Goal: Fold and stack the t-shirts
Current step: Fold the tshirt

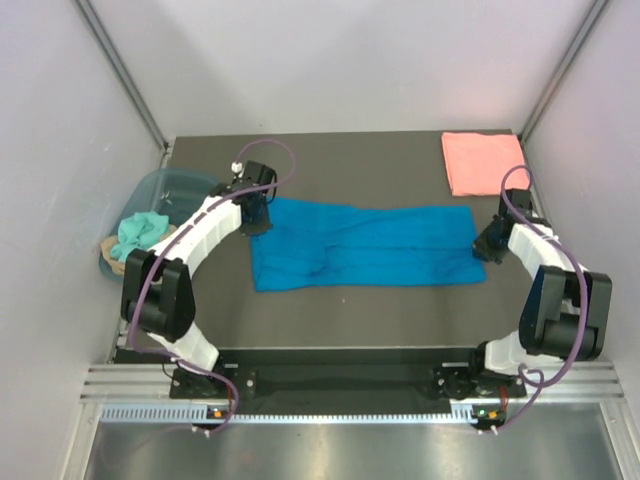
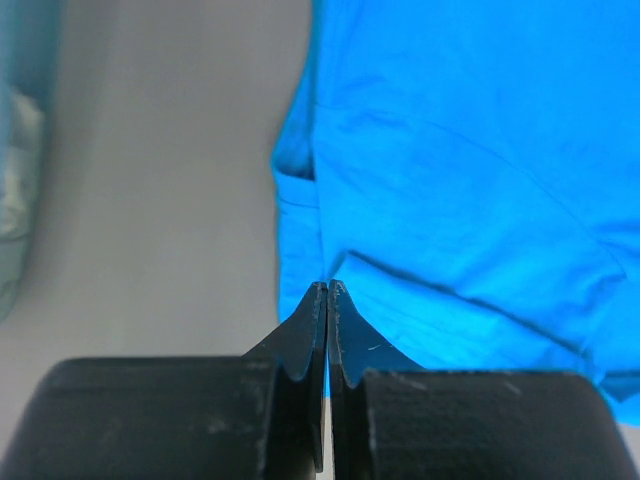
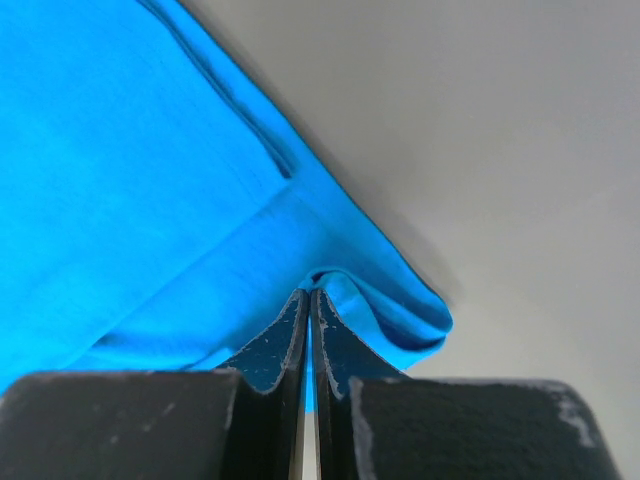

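left gripper (image 2: 327,292) and right gripper (image 3: 308,298) each pinch one end of the blue t-shirt (image 1: 365,245) i'm folding, long axis between them.

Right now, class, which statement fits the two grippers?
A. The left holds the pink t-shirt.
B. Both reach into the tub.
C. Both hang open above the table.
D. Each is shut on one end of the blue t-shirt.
D: the wrist views show the left gripper and the right gripper closed on opposite edges of the blue t-shirt spread between them.
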Robot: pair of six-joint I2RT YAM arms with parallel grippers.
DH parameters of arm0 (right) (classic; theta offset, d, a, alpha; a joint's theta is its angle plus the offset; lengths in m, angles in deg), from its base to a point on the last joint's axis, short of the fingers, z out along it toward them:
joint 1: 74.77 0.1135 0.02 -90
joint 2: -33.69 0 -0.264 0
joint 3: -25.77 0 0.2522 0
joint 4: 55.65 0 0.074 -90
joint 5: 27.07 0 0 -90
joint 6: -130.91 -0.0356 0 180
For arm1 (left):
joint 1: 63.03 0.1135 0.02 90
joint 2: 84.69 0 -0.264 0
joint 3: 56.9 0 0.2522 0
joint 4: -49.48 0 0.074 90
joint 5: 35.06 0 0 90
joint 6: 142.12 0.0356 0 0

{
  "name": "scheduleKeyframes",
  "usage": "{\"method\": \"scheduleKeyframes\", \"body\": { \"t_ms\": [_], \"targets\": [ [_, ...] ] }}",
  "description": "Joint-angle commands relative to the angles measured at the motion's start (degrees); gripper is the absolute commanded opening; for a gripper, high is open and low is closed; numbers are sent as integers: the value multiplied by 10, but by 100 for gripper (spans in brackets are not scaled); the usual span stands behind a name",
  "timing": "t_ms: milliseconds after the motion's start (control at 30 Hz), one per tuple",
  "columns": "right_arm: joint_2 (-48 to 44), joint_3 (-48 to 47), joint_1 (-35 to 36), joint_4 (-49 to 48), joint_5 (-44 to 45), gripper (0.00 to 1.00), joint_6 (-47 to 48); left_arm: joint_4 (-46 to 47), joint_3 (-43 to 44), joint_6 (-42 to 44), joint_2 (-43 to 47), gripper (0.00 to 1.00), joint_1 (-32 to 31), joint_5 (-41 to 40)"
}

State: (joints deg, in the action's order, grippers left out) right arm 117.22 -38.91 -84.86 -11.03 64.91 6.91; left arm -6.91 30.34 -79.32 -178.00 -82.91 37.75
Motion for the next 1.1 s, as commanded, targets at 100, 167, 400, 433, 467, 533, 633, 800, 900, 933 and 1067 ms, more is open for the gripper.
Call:
{"method": "scheduleKeyframes", "body": {
  "t_ms": [100,167,400,433,467,533,633,800,900,933,1067],
  "targets": [
    [10,-16,8,-16,10,0,8,17,-10,94,24,21,-10,204],
    [5,-11,8,-18,7,0,6,46,-33,112,41,34,-40,238],
    [-9,-3,8,-20,8,0,13,108,-81,168,33,56,-149,243],
    [-9,-2,8,-21,6,0,12,108,-80,174,29,57,-168,230],
    [-10,-3,9,-21,3,0,12,106,-77,182,24,59,-175,213],
    [-8,-6,9,-23,0,0,12,105,-78,190,17,61,-187,196],
    [-5,-7,9,-25,-7,0,10,103,-79,196,9,63,-192,159],
    [-8,-5,8,-28,-14,0,10,111,-76,211,-15,65,-211,140],
    [-11,-5,8,-27,-17,0,9,125,-80,220,-30,66,-221,126],
    [-12,-4,8,-28,-17,0,10,126,-80,221,-35,66,-222,123],
    [-14,-1,8,-29,-18,0,8,123,-76,223,-54,60,-221,88]
  ]
}}
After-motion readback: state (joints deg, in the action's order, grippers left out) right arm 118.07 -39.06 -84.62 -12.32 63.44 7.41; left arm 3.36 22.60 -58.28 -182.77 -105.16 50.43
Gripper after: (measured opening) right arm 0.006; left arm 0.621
